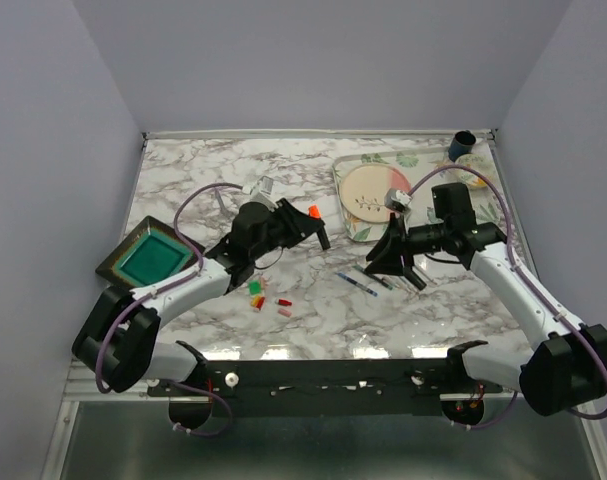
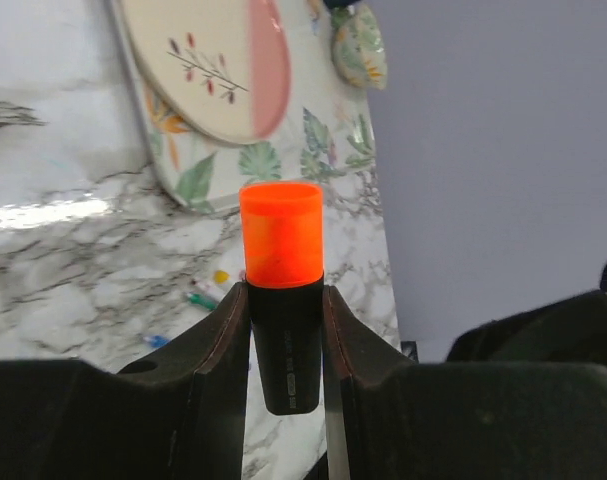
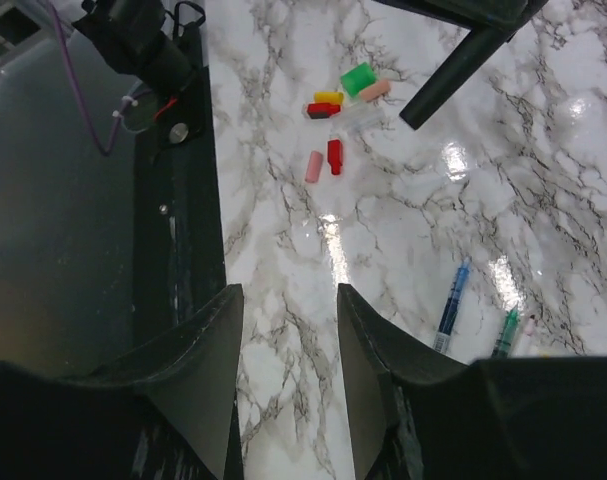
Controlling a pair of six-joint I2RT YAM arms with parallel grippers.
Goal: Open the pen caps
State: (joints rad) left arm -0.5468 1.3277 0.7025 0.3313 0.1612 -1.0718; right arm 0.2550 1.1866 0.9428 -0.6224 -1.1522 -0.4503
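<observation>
My left hand [image 2: 283, 300] is clamped on the black barrel of a highlighter [image 2: 285, 365], raised above the middle of the counter [image 1: 183, 170]. The orange cap [image 2: 281, 232] sticks out past my fingertips, toward the back edge. It is seated on the barrel, so this one is not yet opened.

My right hand [image 3: 288, 295] hangs over the counter nearer the right edge, jaws spread wide with nothing between them. Just ahead of it lie a blue pen [image 3: 452, 305] and a green pen [image 3: 507, 330]. The loose caps [image 3: 328, 98], green, yellow, red and pink, sit in a cluster toward the near edge, left of middle.

I judge the step in hand to be presenting the highlighter for uncapping. Next, my right hand needs to cross over and line up with the barrel's axis. It should then close on the orange cap alone and pull straight off while my left hand grips firm.
</observation>
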